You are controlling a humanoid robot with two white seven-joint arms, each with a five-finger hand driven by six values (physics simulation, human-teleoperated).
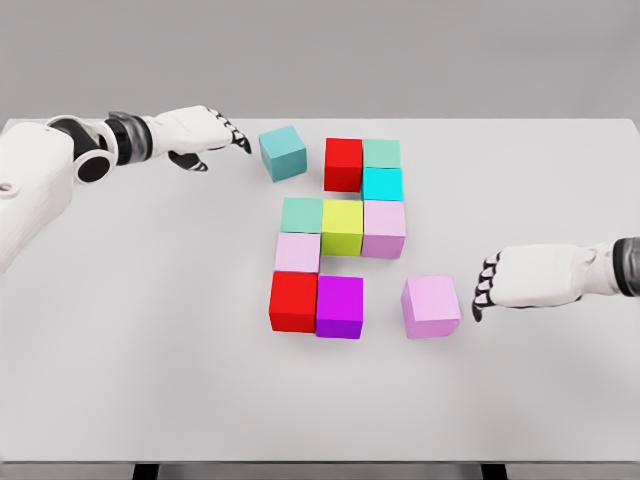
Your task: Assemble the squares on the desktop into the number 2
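Coloured cubes lie on the white table (150,350). A cluster holds a red cube (343,164), a green cube (381,153), a cyan cube (382,183), a green cube (301,214), a yellow cube (342,226), a pink cube (384,229), a pink cube (297,252), a red cube (293,301) and a purple cube (339,306). A teal cube (283,152) sits apart at the upper left, just right of my left hand (215,135), which is open. A loose pink cube (431,306) lies at the lower right, just left of my open right hand (487,287).
The table's front edge (320,462) runs along the bottom of the view. Grey background lies beyond the far edge.
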